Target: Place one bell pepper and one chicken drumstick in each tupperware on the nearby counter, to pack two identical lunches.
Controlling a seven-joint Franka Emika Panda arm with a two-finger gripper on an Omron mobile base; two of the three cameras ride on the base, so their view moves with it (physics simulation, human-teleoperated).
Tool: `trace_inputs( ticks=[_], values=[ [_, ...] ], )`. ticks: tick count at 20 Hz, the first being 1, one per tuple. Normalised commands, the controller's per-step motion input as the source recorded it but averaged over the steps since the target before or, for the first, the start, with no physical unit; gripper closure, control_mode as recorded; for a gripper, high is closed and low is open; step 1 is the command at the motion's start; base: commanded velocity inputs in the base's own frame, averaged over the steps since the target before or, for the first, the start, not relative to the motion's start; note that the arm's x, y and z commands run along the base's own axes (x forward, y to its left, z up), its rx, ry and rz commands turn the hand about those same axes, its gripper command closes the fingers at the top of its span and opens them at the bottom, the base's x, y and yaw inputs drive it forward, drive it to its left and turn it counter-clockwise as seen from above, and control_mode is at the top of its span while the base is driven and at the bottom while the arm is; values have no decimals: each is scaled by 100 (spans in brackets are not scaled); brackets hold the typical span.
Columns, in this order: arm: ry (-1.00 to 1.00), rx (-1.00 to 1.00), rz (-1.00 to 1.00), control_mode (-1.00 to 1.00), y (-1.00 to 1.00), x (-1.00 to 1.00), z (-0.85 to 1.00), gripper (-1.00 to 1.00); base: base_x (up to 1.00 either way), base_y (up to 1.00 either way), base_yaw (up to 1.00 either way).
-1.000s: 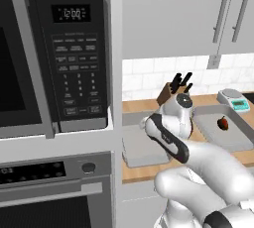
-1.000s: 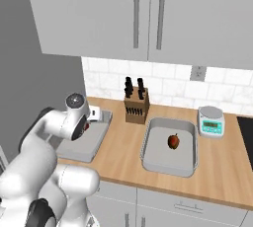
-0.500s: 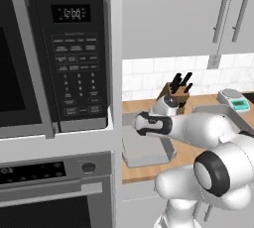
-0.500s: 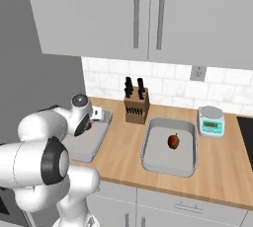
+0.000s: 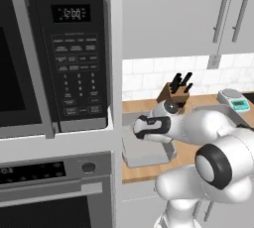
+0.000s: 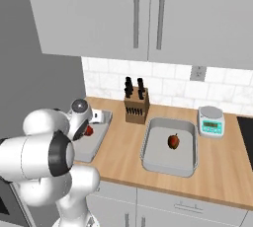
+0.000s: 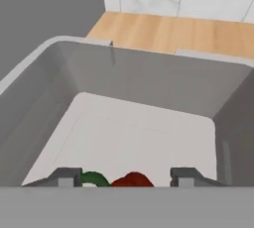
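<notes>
A red bell pepper (image 7: 133,180) with a green stem sits low between my gripper's (image 7: 126,176) two dark tips, with a gap on its right side. The gripper is open, inside the left grey tupperware (image 7: 149,83) at the counter's left end (image 6: 96,147). In the right base view the bell pepper (image 6: 89,131) shows just under my hand. A second bell pepper (image 6: 173,141) lies in the right tupperware (image 6: 168,166). The light wood counter (image 6: 222,171) carries both containers. No chicken drumstick is in view.
A knife block (image 6: 136,105) stands against the tiled wall between the containers. A kitchen scale (image 6: 211,121) sits at the right. A black microwave (image 5: 49,53) above an oven walls off the left side, close to the left tupperware (image 5: 144,158).
My hand has shifted left and lower into the left tupperware, the elbow swinging round. The fingers have spread a little around the red pepper.
</notes>
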Motion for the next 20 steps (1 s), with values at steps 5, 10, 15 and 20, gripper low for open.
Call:
trace_inputs(
  ticks=[5,10,15,20],
  values=[
    [0,0,0,-100,3,0,50,-100,0,0,0],
    [0,0,-2,-100,-11,-42,96,-100,0,0,0],
    [4,5,-14,-100,-46,-99,83,-100,0,0,0],
    [3,3,-12,-100,-27,-100,55,-100,0,0,0]
  ],
)
